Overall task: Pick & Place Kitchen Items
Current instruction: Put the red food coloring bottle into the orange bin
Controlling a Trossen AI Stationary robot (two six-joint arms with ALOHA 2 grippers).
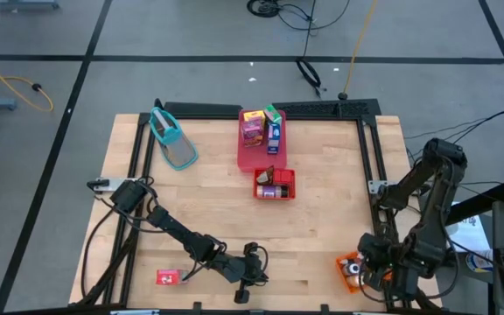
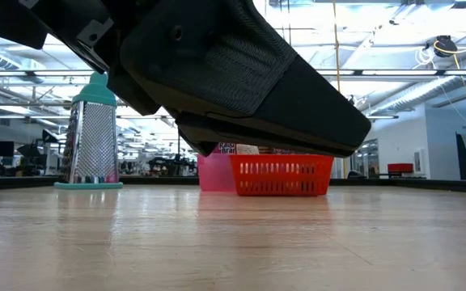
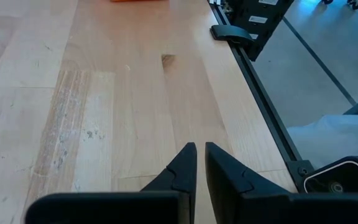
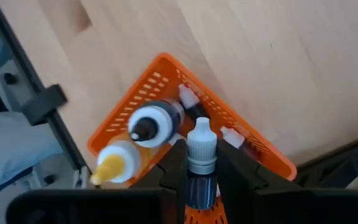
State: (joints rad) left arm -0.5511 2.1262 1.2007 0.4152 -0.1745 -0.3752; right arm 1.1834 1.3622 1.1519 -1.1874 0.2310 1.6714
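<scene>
Right hand (image 4: 201,163) clamped a white-capped bottle (image 4: 201,149) above the orange bin (image 4: 160,81) at the bench (image 1: 322,236) corner, left hand (image 3: 200,163) nearly closed, empty, beside the bench edge.

Wooden table (image 1: 322,227) with black frame (image 1: 370,166) stands on grey floor (image 1: 191,83) crossed by dark lines; cables (image 1: 309,17) trail there. Beyond: open hall, bright ceiling lights (image 2: 395,36), distant desks.

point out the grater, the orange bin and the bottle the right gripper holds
grater (image 2: 92,137), low view, metal face
orange bin (image 4: 143,93), right wrist view, mesh rim
bottle (image 4: 201,149), right wrist view, white cap
</scene>
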